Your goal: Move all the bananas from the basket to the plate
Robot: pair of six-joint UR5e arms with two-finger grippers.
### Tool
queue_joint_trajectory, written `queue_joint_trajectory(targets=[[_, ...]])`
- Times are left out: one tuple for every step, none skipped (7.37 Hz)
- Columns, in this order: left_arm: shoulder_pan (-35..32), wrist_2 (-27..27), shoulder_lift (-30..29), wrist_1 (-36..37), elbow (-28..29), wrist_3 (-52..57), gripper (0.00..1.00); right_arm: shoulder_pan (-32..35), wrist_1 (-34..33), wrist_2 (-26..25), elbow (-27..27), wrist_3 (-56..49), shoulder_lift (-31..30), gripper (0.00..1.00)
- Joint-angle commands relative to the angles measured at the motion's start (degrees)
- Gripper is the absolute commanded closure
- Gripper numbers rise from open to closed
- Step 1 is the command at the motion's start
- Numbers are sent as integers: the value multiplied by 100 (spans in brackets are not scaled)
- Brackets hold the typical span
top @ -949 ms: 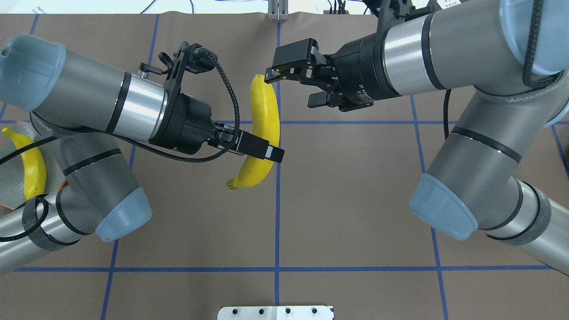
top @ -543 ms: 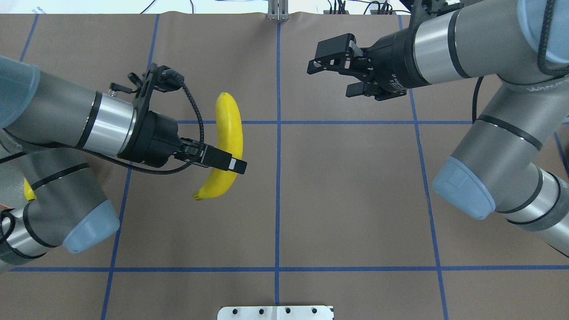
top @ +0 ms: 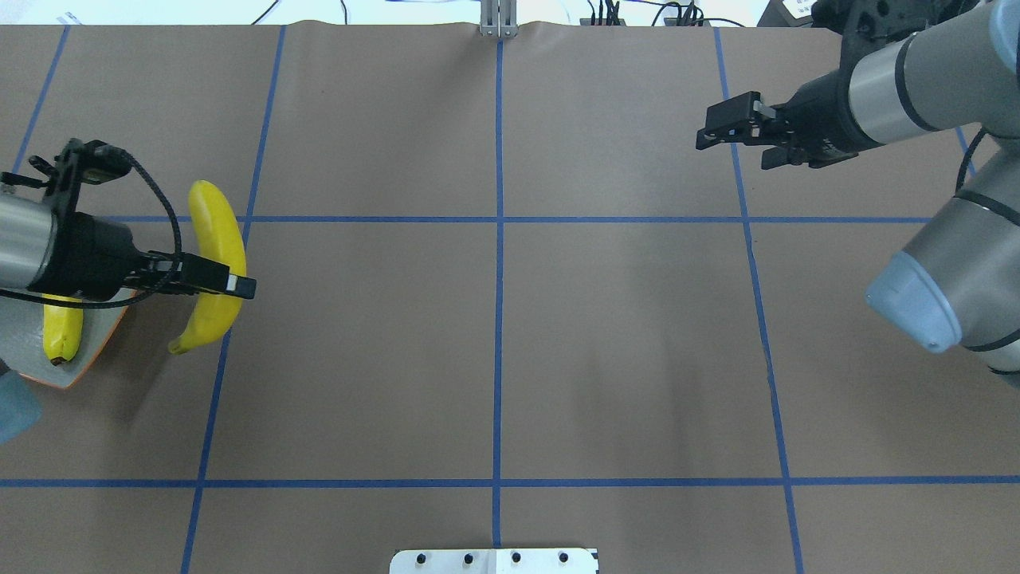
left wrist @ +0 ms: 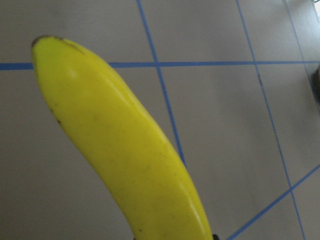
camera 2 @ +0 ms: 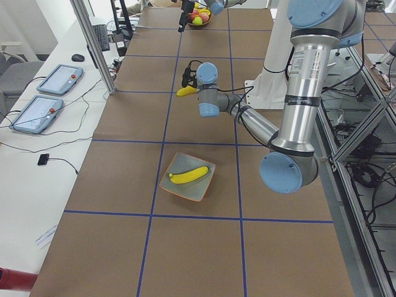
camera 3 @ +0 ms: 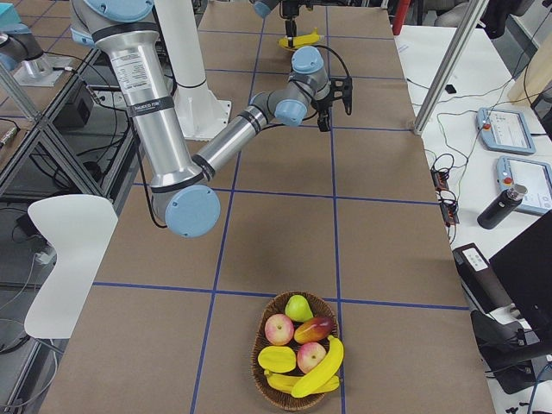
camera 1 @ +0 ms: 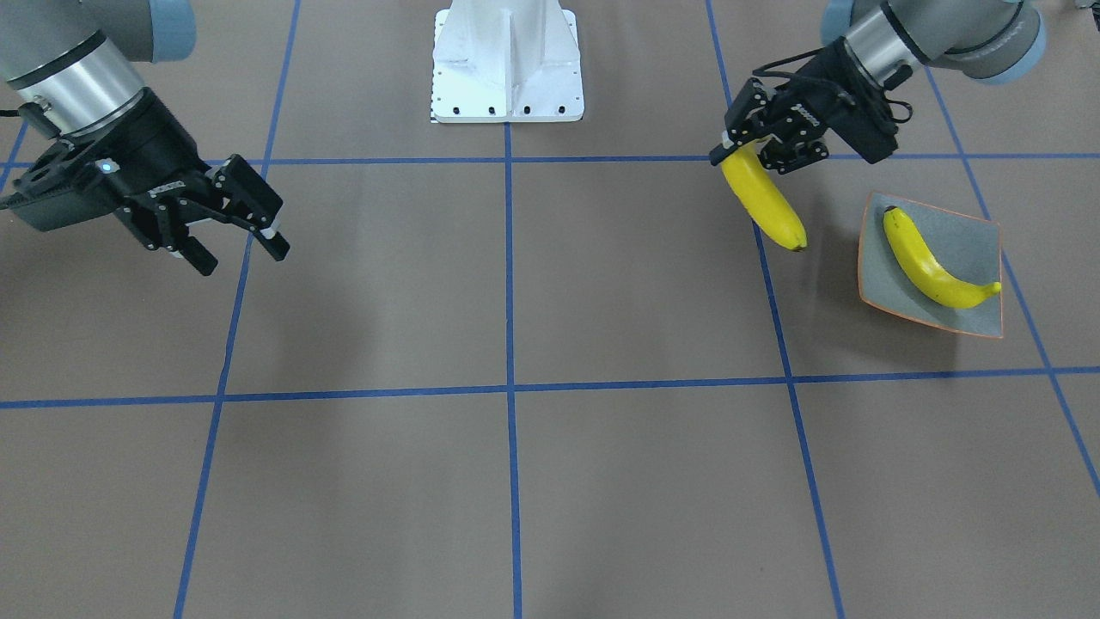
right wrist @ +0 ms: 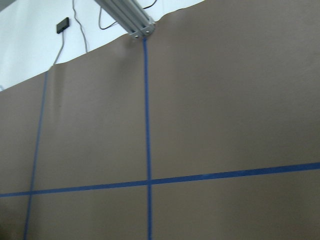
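Observation:
My left gripper [top: 217, 284] is shut on the middle of a yellow banana [top: 215, 263] and holds it above the table, just right of the plate [top: 80, 368]. From the front, the same banana [camera 1: 765, 206] hangs from the left gripper [camera 1: 760, 153] beside the grey, orange-rimmed plate [camera 1: 971, 236], where another banana [camera 1: 932, 262] lies. The held banana [left wrist: 125, 150] fills the left wrist view. My right gripper [top: 735, 150] is open and holds nothing at the far right. The basket [camera 3: 259, 379] holds two more bananas [camera 3: 321, 366] and sits at the table's end.
Apples, a pear and other fruit [camera 3: 297, 332] share the basket. The white robot base [camera 1: 507, 60] stands at the table's middle edge. Tablets [camera 2: 46, 96] lie on a side desk and a metal post [camera 2: 93, 43] stands at the table's edge. Blue tape lines grid the brown table.
My left arm has carried the banana leftward from the table's centre to beside the plate. My right gripper, open, has pulled back to the right.

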Motion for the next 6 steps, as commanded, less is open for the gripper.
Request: queue_joint_trajectory(targets=[[-272, 328, 796, 13, 55, 64, 100, 555, -158, 156, -30, -1391, -720, 0], [-203, 697, 1000, 13, 186, 73, 100, 967, -185, 488, -83, -2094, -1019, 0], [-193, 918, 1019, 48, 431, 369, 100, 1441, -176, 840, -214, -2953, -1292, 0], [-193, 1277, 1045, 466, 599, 807, 100, 1837, -185, 1113, -363, -3710, -1468, 0], [-184, 1498, 985, 905, 696, 1177, 100, 2163, -194, 1359, -547, -4214, -1540, 0], [-219, 1509, 984, 1136, 802, 1546, 99, 2428, -194, 1484, -671, -4628, -1610, 0]])
